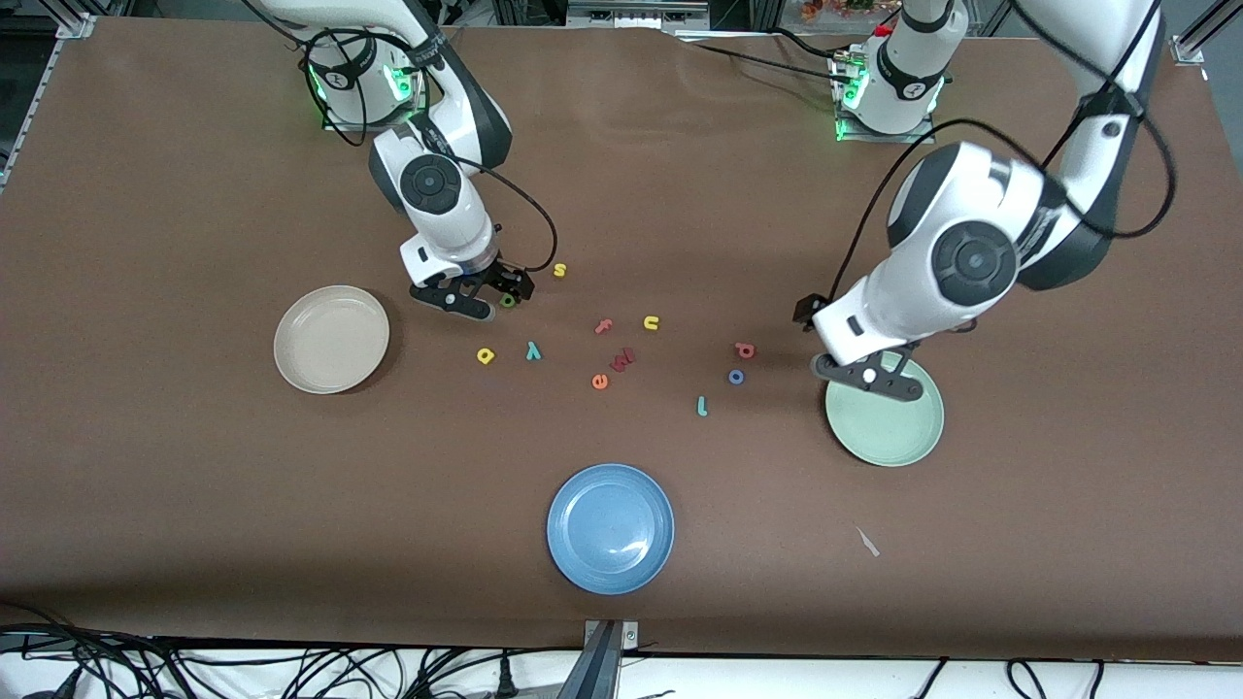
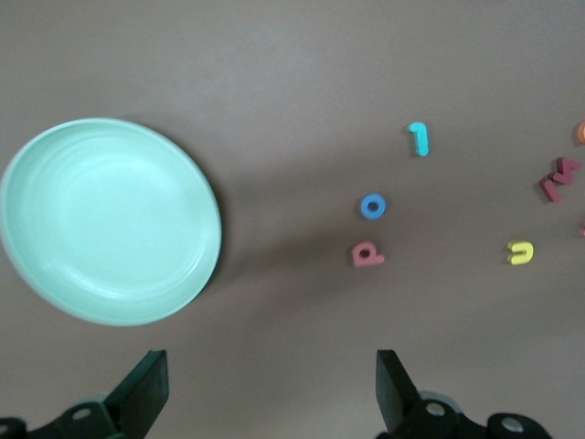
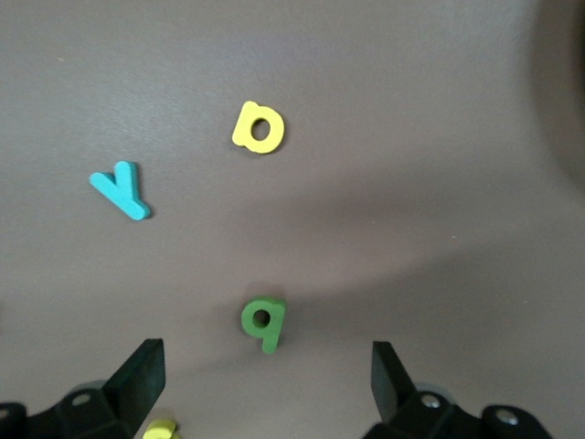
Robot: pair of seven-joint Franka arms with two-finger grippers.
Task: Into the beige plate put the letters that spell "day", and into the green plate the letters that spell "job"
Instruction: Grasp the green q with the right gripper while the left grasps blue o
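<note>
My right gripper hangs open low over the table, right by the dark green "d"; in the right wrist view the "d" lies just ahead of the fingertips. The yellow "a" and teal "y" lie nearer the front camera, beside the beige plate. My left gripper is open and holds nothing, over the edge of the green plate. Beside that plate lie the red "b", blue "o" and teal "j".
A blue plate sits near the table's front edge. Mid-table lie a yellow "s", pink "f", yellow "u", a dark red letter and an orange "e".
</note>
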